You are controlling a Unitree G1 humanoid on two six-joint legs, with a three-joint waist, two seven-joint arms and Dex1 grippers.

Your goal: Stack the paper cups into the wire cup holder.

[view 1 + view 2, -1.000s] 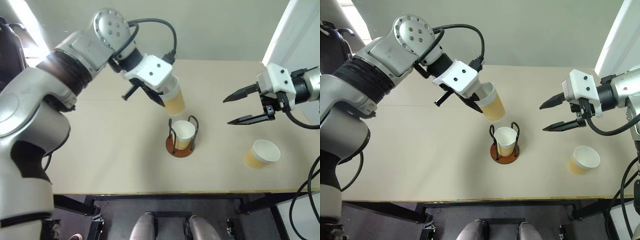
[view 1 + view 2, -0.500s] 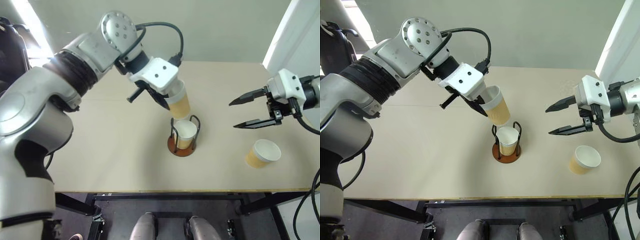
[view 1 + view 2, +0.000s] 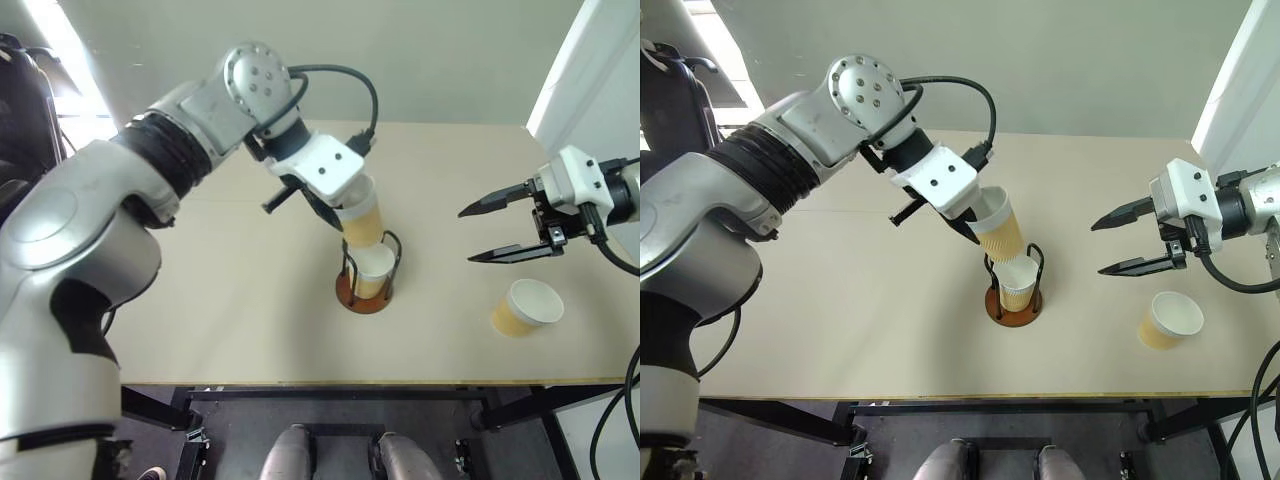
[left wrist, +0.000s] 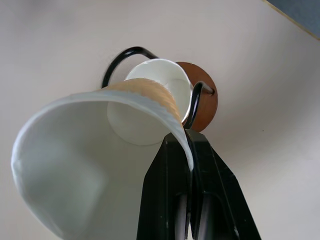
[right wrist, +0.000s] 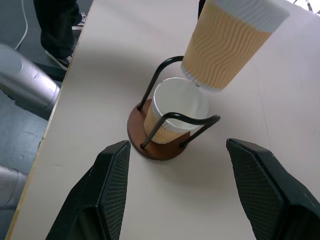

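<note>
Three cups are in play: your left hand (image 3: 971,222), pinched shut on the rim of one cup (image 3: 999,224), has carried it down and toward 4 o'clock over the last second, so its base now hangs just above the cup (image 3: 1017,284) seated in the wire cup holder (image 3: 1014,306) at bench (image 3: 840,300) centre. It looks slightly tilted, perhaps not yet nested. Your right hand (image 3: 1122,240) stays open and empty, the third cup (image 3: 1171,320) at its 5 o'clock.
</note>
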